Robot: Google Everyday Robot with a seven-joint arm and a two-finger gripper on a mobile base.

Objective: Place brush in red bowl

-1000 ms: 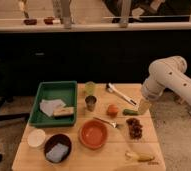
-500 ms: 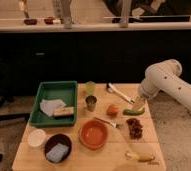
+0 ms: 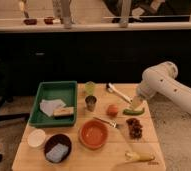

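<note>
**One brush to fetch, gripper w/ nothing in it**

Far L, a green tray [image 3: 64, 94] keeps a white cloth [image 3: 48, 106] and a tan block [image 3: 63, 112] corralled, so they are prob. just distractors. In front of the tray sit a small white bowl [image 3: 36, 137] and a dark maroon bowl [image 3: 64, 138] w/ a blue sponge [image 3: 56, 151] inside. Neither bowl is the target.

At mid tbl, a yellow-green cup [image 3: 90, 88] stands behind a metal cup [image 3: 91, 103]. The red bowl [image 3: 94, 134] sits near the front edge, upright and w/ nothing in it, so a drop from above looks easy. A fork [image 3: 106, 121] lies just R of its rim.

The brush [image 3: 120, 93] lies flat at the back of the tbl. It runs diagonally, w/ the dark head to the back-L and the pale handle toward the front-R. It is well apart from the red bowl, w/ an orange fruit [image 3: 112, 110] btwn them.

To the R, the gripper [image 3: 135, 103] hangs well above the tbl by the handle end of the brush, w/ a green veg piece [image 3: 133, 111] below. Its jaws are spread wide and grip nothing. That spot makes sense, since the arm comes in from the R and the slim handle is the part closest to it. The green piece below could get nudged.

A dark cluster [image 3: 135, 128] of fruit and a banana [image 3: 139, 157] lie nearer the front-R. The pick is not yet made, and the carry to the bowl is all to do.
</note>
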